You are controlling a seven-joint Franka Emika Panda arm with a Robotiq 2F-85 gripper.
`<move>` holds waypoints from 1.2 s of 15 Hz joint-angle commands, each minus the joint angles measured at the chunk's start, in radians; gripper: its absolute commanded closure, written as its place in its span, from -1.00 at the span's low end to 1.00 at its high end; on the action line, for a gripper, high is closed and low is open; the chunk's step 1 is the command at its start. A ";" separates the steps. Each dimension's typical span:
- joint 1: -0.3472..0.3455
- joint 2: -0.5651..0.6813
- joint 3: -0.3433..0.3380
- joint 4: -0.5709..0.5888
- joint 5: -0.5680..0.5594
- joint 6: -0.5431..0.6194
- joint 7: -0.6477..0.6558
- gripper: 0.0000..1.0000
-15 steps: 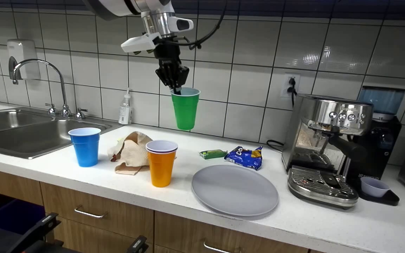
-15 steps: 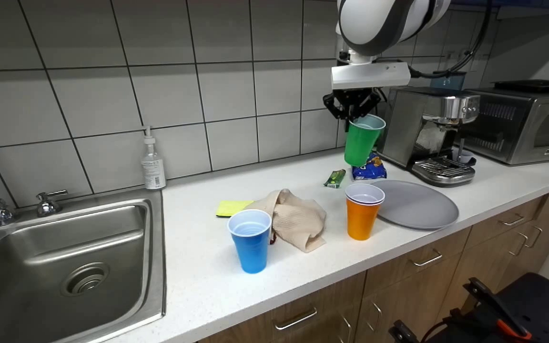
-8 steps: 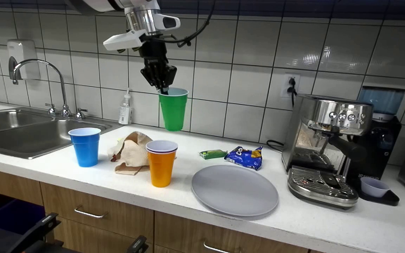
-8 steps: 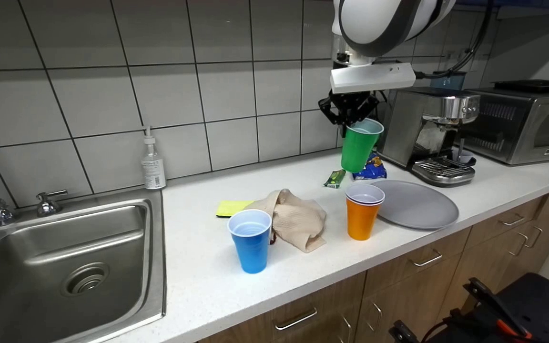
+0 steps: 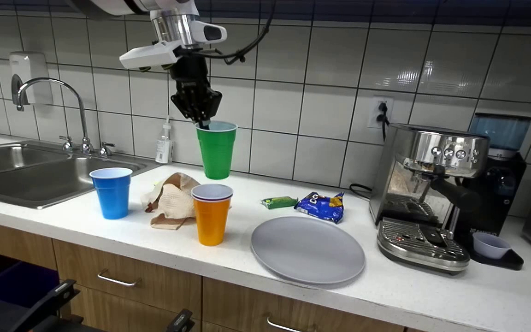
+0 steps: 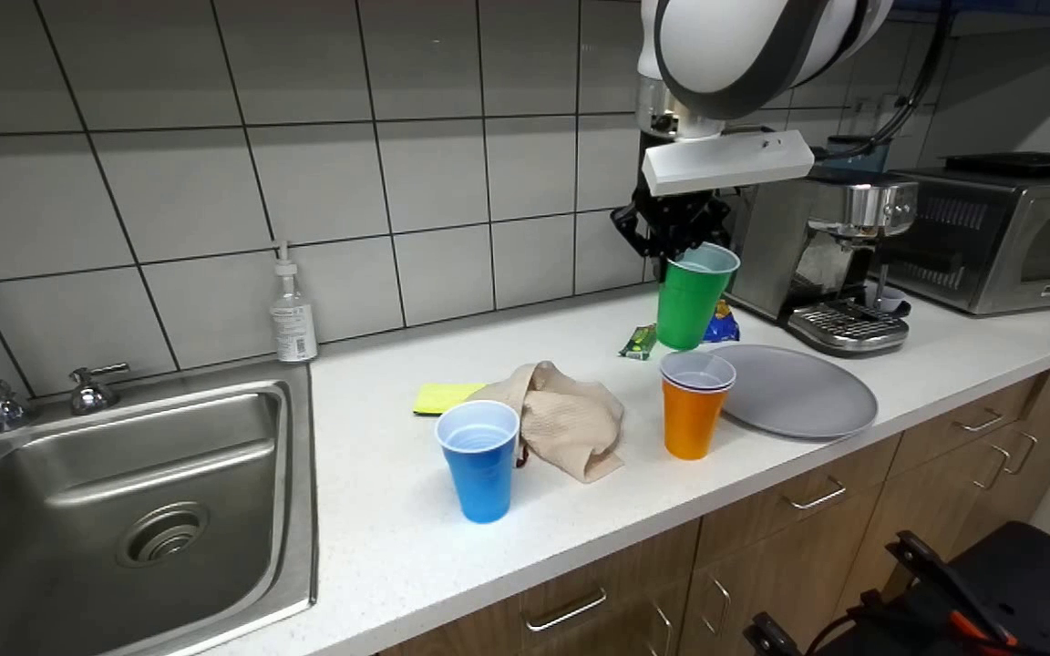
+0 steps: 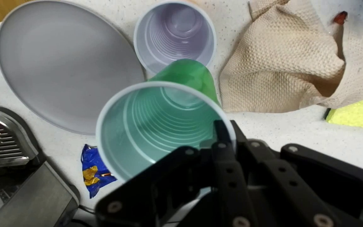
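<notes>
My gripper (image 7: 231, 130) is shut on the rim of a green cup (image 7: 169, 126), one finger inside the wall and one outside. The cup hangs in the air, slightly tilted, with its pale mouth upward; both exterior views show it green outside (image 5: 217, 154) (image 6: 689, 308). Nothing shows inside it. An orange cup (image 5: 212, 221) stands upright on the counter below and nearer the front edge, with two rims at its top. From the wrist camera, the green cup's lower end overlaps the pale mouth of the orange cup (image 7: 175, 34). A gap separates the two cups in an exterior view.
A grey plate (image 5: 309, 249) lies beside the orange cup. A beige cloth (image 6: 566, 419), a yellow sponge (image 6: 446, 398) and a blue cup (image 6: 479, 469) stand toward the sink (image 6: 297, 510). Behind the plate are a green wrapper (image 5: 279, 202), a blue snack bag (image 5: 321, 206) and a coffee machine (image 5: 431, 198).
My gripper has carried the green cup leftward and somewhat lower in an exterior view, bringing it above the orange cup. The things on the counter have stayed put.
</notes>
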State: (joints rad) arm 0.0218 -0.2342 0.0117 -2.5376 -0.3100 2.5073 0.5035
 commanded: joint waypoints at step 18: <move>-0.043 -0.016 0.027 -0.069 0.039 -0.026 -0.106 0.98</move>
State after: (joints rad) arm 0.0018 -0.2444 0.0161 -2.6048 -0.2941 2.5008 0.4378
